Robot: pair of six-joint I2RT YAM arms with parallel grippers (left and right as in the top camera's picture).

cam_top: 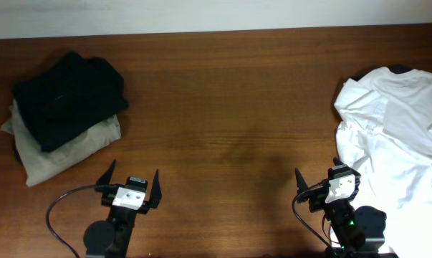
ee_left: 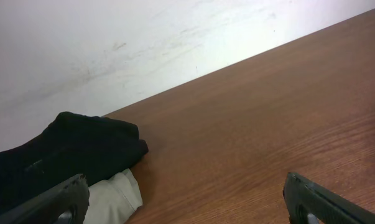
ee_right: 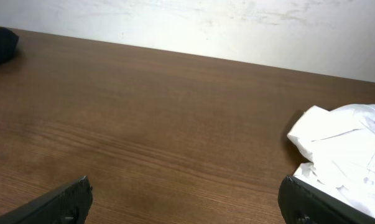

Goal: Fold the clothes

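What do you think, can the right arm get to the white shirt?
Probably yes. The shirt lies right next to the open right gripper, by its right finger. Nothing but bare table is around it, so a short move should get there.

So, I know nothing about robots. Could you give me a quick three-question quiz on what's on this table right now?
1. True or false: the folded black garment lies on top of the beige garment.
2. Where on the brown wooden table is the crumpled white cotton shirt? A) the robot's left, B) the middle, C) the robot's right.
3. Fill in: the left arm's fingers and the right arm's fingers are both ____ and hold nothing.

Key: 1 true; 2 C; 3 open.
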